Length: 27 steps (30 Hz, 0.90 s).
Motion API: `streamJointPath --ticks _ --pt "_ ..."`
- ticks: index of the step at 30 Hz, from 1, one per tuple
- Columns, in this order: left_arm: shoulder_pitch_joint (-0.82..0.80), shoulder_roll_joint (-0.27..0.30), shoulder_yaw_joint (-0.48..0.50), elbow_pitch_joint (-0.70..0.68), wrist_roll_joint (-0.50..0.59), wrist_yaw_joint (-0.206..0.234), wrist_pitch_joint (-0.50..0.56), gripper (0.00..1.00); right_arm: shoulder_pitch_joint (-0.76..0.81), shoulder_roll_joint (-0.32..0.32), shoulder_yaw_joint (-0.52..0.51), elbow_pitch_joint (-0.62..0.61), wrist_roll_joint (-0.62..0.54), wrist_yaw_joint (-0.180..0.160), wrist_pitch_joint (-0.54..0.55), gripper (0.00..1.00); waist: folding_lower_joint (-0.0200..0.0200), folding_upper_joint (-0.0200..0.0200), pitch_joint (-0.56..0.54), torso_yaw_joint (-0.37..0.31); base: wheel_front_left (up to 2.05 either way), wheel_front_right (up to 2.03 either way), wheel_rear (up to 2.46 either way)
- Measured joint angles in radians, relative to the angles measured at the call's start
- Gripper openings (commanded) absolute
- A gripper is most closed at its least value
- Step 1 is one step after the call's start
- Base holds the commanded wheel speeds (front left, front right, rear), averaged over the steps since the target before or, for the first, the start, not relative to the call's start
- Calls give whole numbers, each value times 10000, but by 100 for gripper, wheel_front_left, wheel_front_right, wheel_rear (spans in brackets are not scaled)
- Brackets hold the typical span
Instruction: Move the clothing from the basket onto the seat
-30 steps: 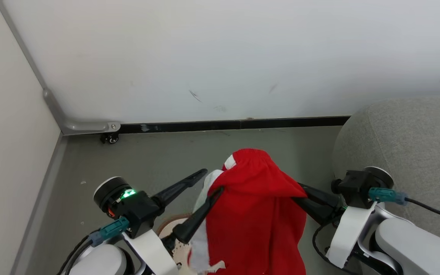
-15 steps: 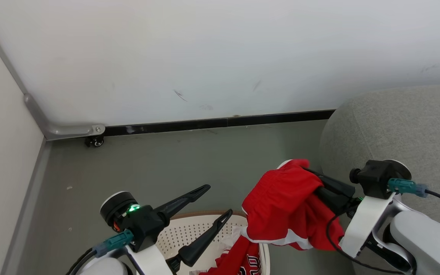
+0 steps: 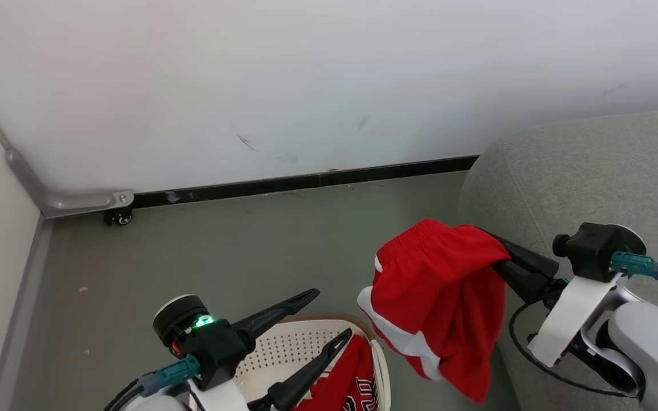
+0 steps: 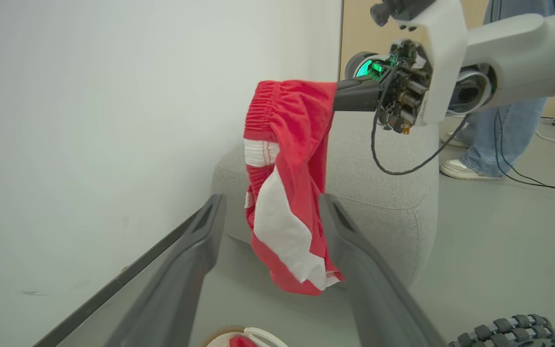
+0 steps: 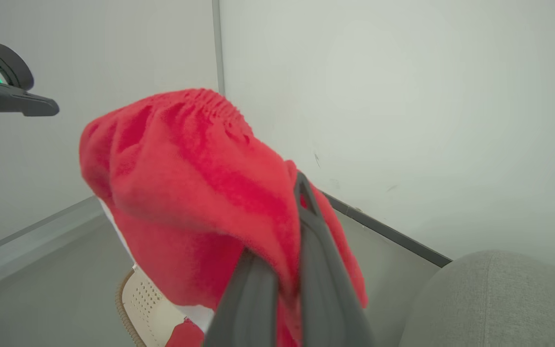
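Red shorts (image 3: pixel 443 291) with white trim hang in the air from my right gripper (image 3: pixel 492 245), which is shut on their waistband, just left of the grey seat (image 3: pixel 580 171). The right wrist view shows the shorts (image 5: pixel 191 183) draped over the shut right gripper (image 5: pixel 287 217). Low at the front, my left gripper (image 3: pixel 330 314) stands open and holds nothing above the cream basket (image 3: pixel 283 342). A red jersey (image 3: pixel 352 382) with lettering lies inside the basket. In the left wrist view the shorts (image 4: pixel 287 159) dangle beyond the open left gripper (image 4: pixel 271 202), in front of the seat (image 4: pixel 378 193).
A white wall with a black baseboard (image 3: pixel 306 182) closes the far side. A metal corner rail and a small caster (image 3: pixel 119 217) sit at the left. A person's legs and white shoes (image 4: pixel 470 168) stand beyond the seat, with cables on the floor.
My left gripper has opened wider. The right gripper has carried them rightward toward the seat. The camera has turned right.
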Motion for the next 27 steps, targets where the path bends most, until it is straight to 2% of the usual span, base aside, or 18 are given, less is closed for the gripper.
streamJointPath --ticks 27 --pt "-88 105 -769 -267 -418 0 -165 100 272 -215 -729 -17 102 0 -121 0 0 0 235 -1150 0 0 0"
